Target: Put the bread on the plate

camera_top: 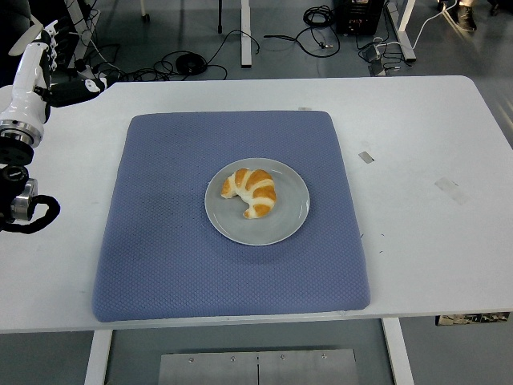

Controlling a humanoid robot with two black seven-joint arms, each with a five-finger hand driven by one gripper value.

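Grey floor (280, 60) at 12 o'clock, strewn with black cables (188, 60); white table legs (246, 32) and dark box (358, 14) beyond.

High head view over white table (417, 144)

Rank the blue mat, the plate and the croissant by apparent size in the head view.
1. blue mat, far the largest.
2. plate, lying on the mat.
3. croissant, lying within the plate's rim.
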